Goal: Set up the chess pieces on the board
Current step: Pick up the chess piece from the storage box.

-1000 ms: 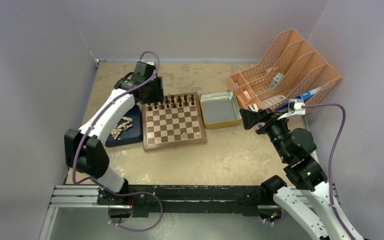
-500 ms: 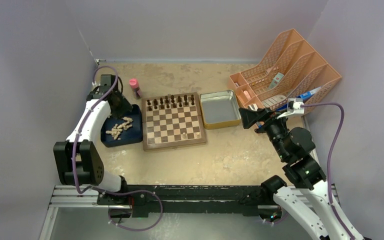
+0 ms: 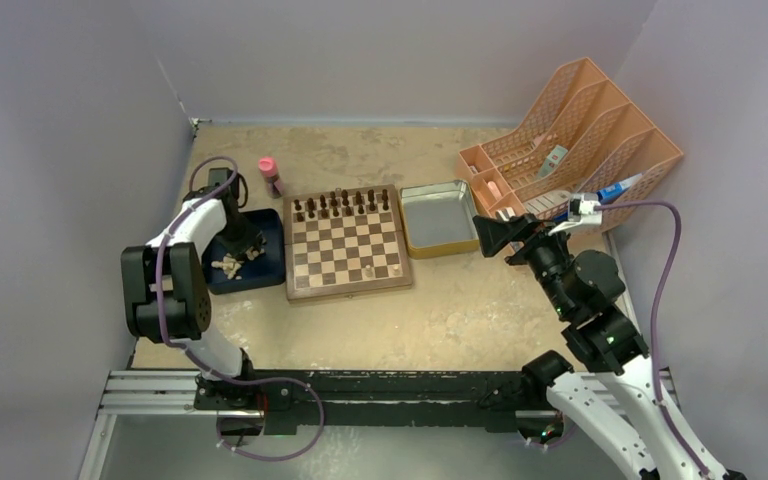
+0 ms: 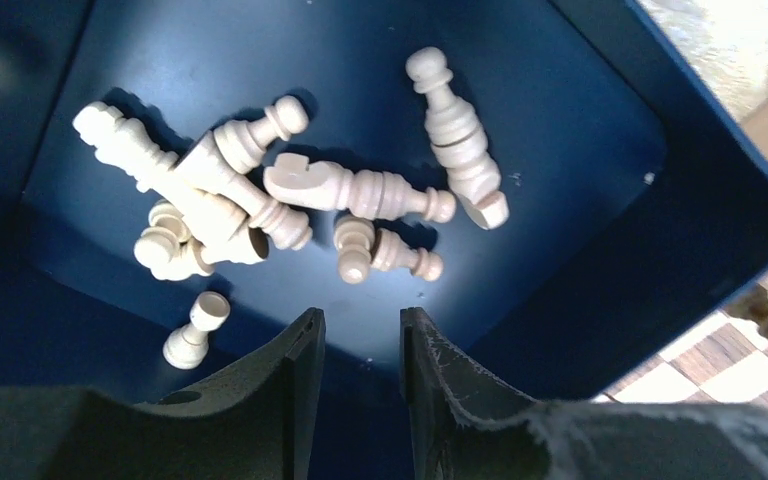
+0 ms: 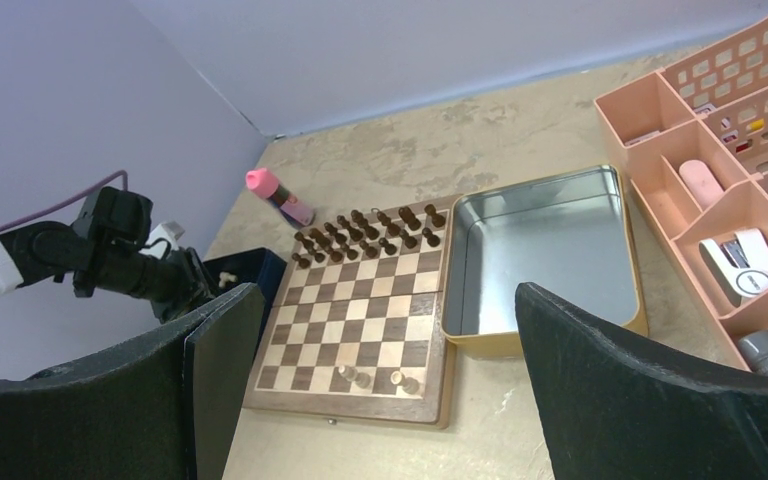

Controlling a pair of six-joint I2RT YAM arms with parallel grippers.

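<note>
The pale pieces (image 4: pixel 352 190) lie tipped over in a loose heap on the floor of the blue tray (image 4: pixel 570 130), most of them touching or crossing one another, with one small pawn off by itself toward the near left of the pile. The tray sits just beside the left edge of the board (image 3: pixel 345 248), which lies flat near the middle of the worktop (image 3: pixel 460 310). The dark pieces (image 3: pixel 340 206) stand upright in two rows along the board's far edge, and the right wrist view shows two more small pieces (image 5: pixel 365 378) standing on its near row, their colour hard to tell. The rest of the squares are bare. The left fingers (image 4: pixel 310 335) point down into the tray at the near side of the heap. They are drawn in to a narrow gap with nothing between them, and the closest pieces lie just beyond their tips. Whether the tips touch the tray floor cannot be told. A pink-capped bottle (image 3: pixel 270 175) stands upright on the worktop behind the tray, near the board's far left corner. An open metal tin (image 3: pixel 438 218) lies just beside the board's right edge, with nothing to be seen inside it. The right fingers (image 3: pixel 495 237) hang above the worktop just to the right of the tin, spread as wide as they go and holding nothing, aimed across the tin toward the board. Behind them, at the far right, stands an orange organiser (image 3: pixel 580 120) with a few small items in its compartments.
</note>
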